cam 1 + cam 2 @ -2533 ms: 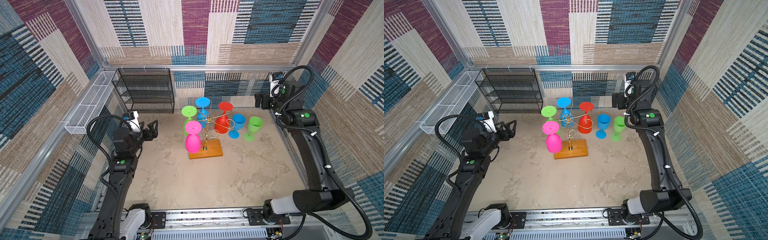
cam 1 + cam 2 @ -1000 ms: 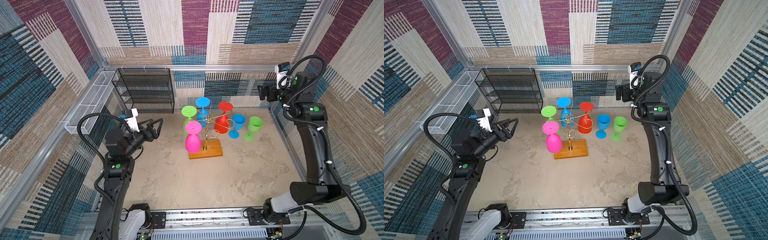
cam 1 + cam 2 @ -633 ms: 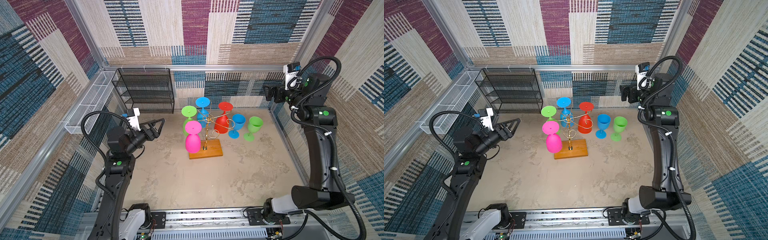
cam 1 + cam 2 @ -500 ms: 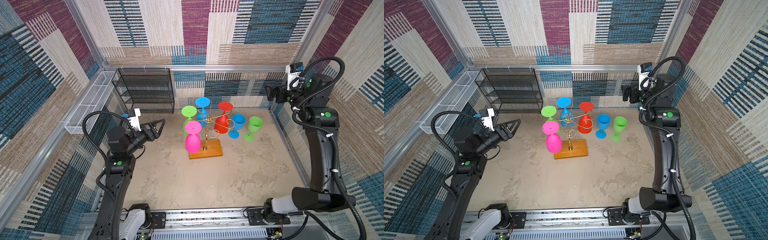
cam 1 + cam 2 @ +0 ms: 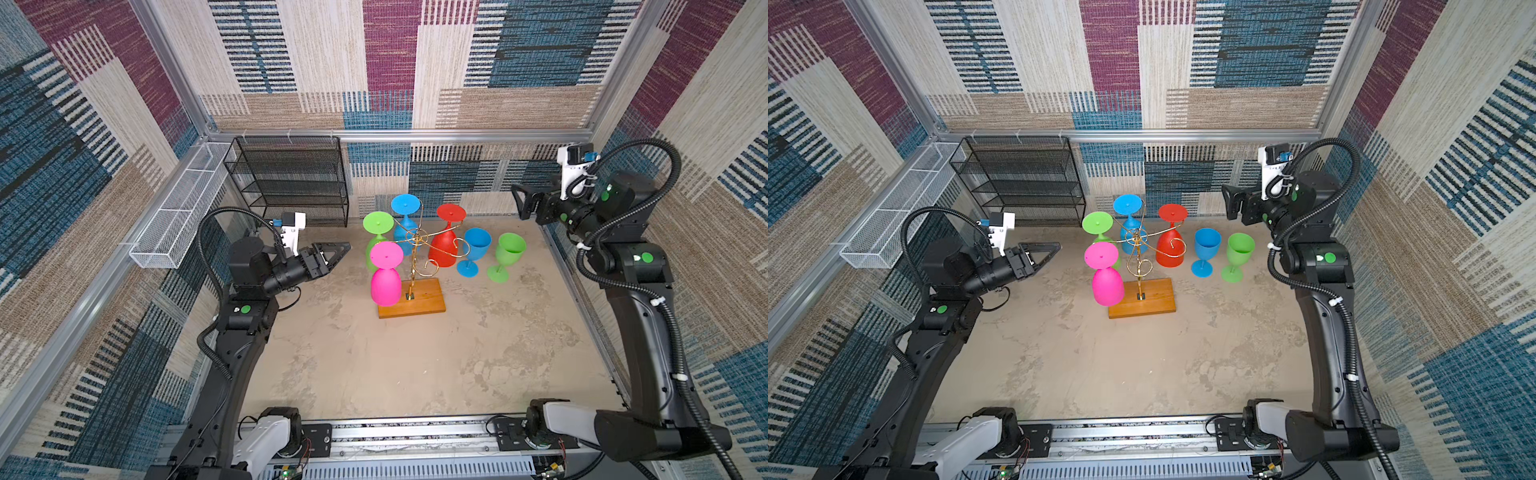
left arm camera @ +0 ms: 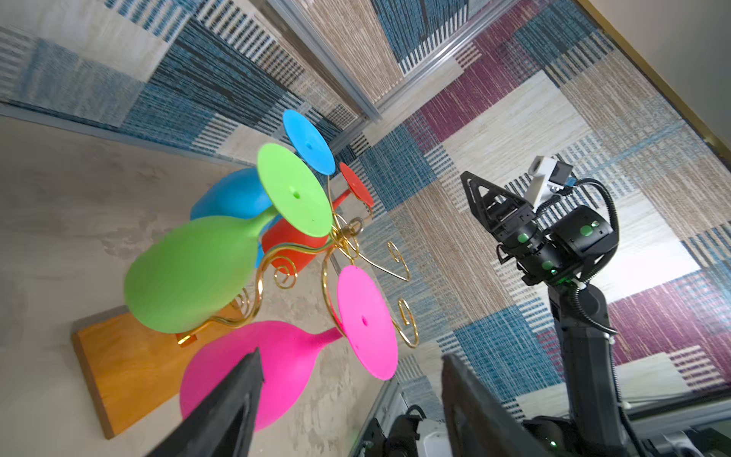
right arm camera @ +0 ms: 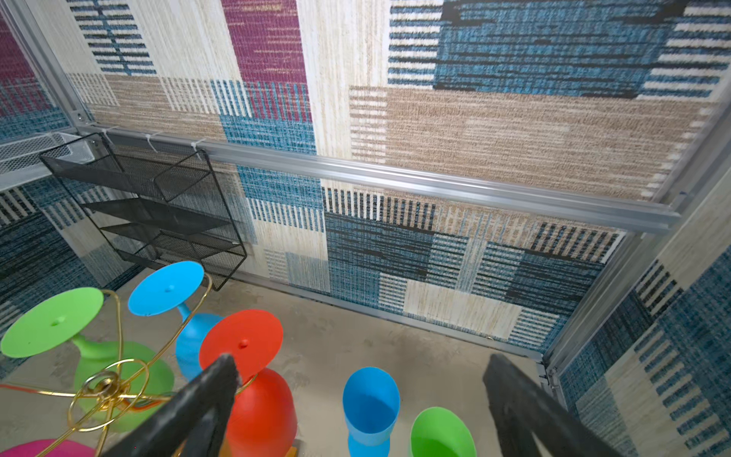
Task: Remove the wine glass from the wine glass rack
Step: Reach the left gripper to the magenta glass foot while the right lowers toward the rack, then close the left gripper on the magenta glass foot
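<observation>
The wine glass rack, gold wire on an orange-brown wooden base, stands mid-table in both top views. Several wine glasses hang upside down on it: pink at the front left, green, blue and red. My left gripper hovers open and empty just left of the rack, apart from it. In the left wrist view the left gripper points at the pink glass. My right gripper hangs open and empty high at the back right. In the right wrist view the right gripper points at the back wall, with the red glass low at the left.
A blue glass and a green glass stand upright on the table right of the rack. A black mesh shelf unit stands at the back wall. A white wire basket runs along the left wall.
My left gripper has moved right toward the rack, rolled onto its side, and its jaws have narrowed a little. The right arm's wrist has turned a little, jaws still wide.
</observation>
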Robot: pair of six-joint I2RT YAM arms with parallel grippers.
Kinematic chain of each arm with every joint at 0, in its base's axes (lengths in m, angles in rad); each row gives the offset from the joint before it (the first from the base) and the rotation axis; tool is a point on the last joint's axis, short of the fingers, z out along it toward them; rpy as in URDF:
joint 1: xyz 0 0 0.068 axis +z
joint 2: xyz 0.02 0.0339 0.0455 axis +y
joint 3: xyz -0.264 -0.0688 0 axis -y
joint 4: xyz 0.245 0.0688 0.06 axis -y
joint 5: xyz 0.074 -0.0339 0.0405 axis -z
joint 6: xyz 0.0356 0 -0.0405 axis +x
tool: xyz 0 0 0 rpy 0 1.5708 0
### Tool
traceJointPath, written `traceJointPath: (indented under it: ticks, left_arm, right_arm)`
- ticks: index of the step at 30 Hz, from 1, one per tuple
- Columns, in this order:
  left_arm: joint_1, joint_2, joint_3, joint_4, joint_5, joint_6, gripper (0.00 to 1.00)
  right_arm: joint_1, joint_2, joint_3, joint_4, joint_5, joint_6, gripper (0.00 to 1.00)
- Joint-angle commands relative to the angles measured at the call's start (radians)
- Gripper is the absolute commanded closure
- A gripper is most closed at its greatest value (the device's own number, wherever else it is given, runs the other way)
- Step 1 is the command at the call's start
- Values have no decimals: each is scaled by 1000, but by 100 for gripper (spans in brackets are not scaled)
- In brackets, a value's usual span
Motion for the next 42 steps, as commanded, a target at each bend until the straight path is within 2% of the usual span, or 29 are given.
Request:
traceJointPath:
  ticks: [1,7,12,27,42]
  left_arm:
    - [-63,18,24,-66,-4,3,28]
    - [-146,52,61,-167,-113,79,29]
    - [-190,91,84,-167,-126,87,33]
    - [-218,106,102,-167,-123,71,58]
    - [-220,103,104,-161,-120,54,75]
  right_arm:
    - [36,-59,-99,60,147,49,1]
    - [98,-184,-309,86,273,105,1]
    - [124,-216,-394,90,287,135,1]
    - [140,-223,-473,128,244,173,1]
    - [141,-237,-498,145,213,193,1]
